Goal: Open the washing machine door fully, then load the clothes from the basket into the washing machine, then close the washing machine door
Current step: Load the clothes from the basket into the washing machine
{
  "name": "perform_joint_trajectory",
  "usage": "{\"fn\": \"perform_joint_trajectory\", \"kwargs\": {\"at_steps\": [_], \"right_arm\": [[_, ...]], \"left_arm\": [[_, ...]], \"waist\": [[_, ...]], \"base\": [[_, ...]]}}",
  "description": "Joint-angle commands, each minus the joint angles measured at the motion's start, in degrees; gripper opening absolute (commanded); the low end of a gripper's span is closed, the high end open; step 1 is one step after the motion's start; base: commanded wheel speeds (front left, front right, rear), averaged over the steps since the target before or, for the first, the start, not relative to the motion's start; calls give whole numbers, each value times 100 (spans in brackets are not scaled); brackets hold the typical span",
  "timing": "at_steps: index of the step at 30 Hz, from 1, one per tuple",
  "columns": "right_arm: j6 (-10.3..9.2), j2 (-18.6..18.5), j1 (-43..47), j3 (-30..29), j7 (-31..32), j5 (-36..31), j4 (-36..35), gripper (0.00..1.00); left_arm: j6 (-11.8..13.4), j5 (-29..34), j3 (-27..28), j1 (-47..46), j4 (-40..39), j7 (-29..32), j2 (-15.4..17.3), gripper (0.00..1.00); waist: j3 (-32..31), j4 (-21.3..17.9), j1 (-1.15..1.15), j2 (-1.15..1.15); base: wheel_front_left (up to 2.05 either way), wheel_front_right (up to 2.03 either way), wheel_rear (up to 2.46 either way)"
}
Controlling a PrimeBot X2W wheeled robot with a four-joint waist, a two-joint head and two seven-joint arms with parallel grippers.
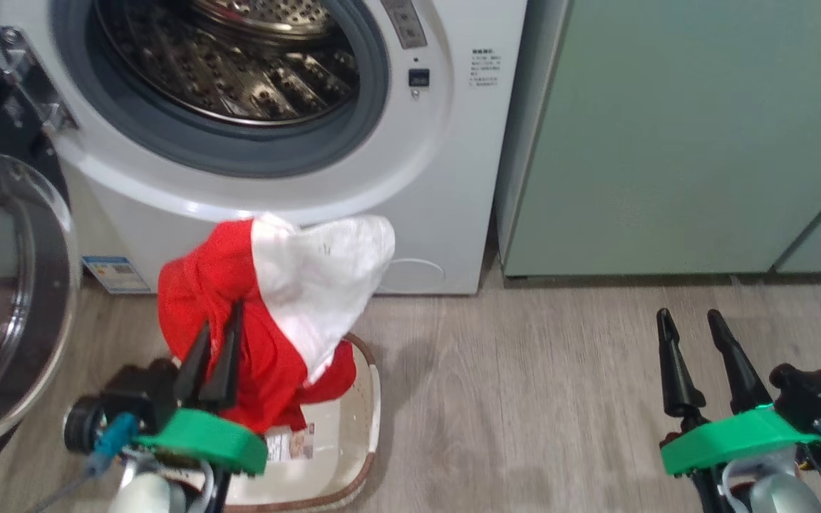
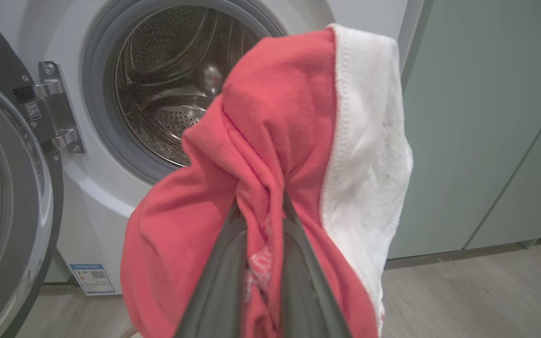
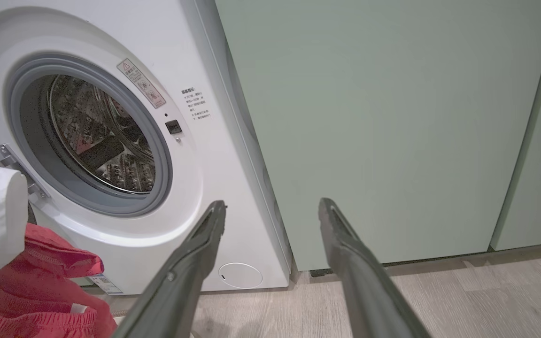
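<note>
Drum mouth [image 1: 239,64] clear, door [image 1: 4,285] aside left.

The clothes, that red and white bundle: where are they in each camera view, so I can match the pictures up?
Head view: clothes lower left of centre, held by the left gripper over the basket.
Left wrist view: clothes in the centre, pinched between the fingers.
Right wrist view: clothes in the bottom left corner.
Shared landmark: the grey-ringed drum mouth of the washing machine.
</note>
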Motion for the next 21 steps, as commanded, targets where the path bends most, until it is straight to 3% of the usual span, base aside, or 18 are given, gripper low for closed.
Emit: {"fn": "perform_joint_trajectory", "kwargs": {"at_steps": [1, 6, 16, 21], "right_arm": [[0, -23, -272, 167, -52, -60, -245, 100], [0, -39, -490, 272, -52, -88, -373, 100], [0, -77, -941, 450, -52, -18, -449, 100], [0, -56, -1095, 560, -52, 90, -464, 100]], "left_arm": [[46, 3, 246, -501, -302, -80, -8, 0], [76, -50, 510, -1058, -381, -80, -8, 0], [-118, 241, 1199, -2605, -177, -80, 5, 0], [-191, 370, 1613, -3467, 35, -80, 184, 0]], "waist": [[204, -101, 0, 0], [821, -290, 0, 0], [1896, -697, 0, 0], [2378, -996, 0, 0]], "base": [[0, 0, 0], [0, 0, 0], [0, 0, 0], [0, 0, 0]]}}
